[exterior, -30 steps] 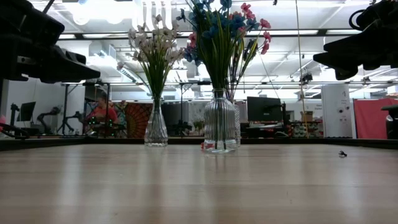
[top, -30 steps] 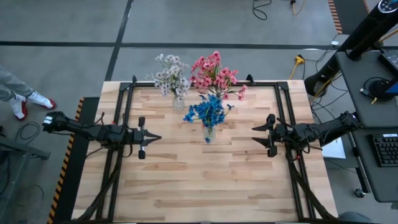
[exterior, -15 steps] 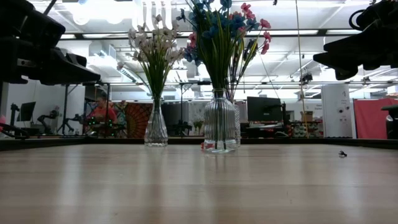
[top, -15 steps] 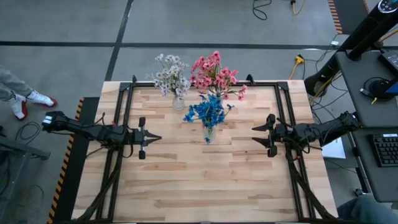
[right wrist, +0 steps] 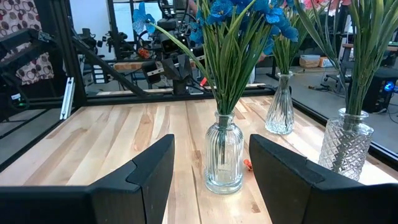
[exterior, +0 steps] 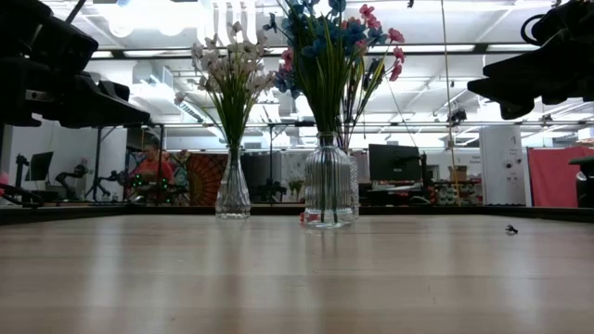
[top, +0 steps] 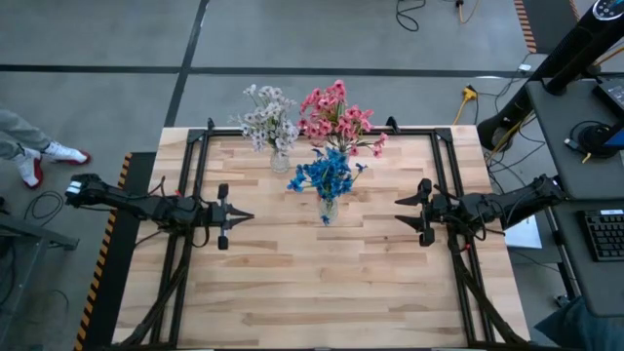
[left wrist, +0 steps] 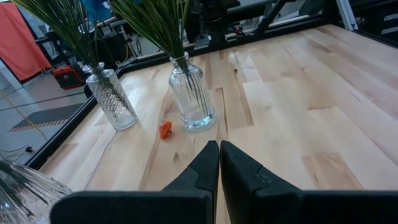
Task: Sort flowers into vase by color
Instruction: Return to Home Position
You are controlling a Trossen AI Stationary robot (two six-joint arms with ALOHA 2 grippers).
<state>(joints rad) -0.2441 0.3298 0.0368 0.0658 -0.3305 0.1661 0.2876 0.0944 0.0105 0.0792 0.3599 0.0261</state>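
Left gripper (top: 244, 216), fingers pressed together on nothing, hangs over the left side of the table (top: 292, 292); right gripper (top: 402, 213), fingers partly open and empty, hangs over the right side. Between them the blue flowers (top: 327, 174) stand in a ribbed glass vase (top: 329, 209). Near the far edge, the white flowers (top: 268, 119) fill a slim vase (right wrist: 280, 113) and the pink flowers (top: 337, 115) a diamond-cut vase (right wrist: 346, 147)

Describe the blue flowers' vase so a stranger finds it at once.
On the wooden table, three glass vases stand together. This vase is the ribbed one nearest the centre; only it holds blue flowers, not white flowers or pink flowers.
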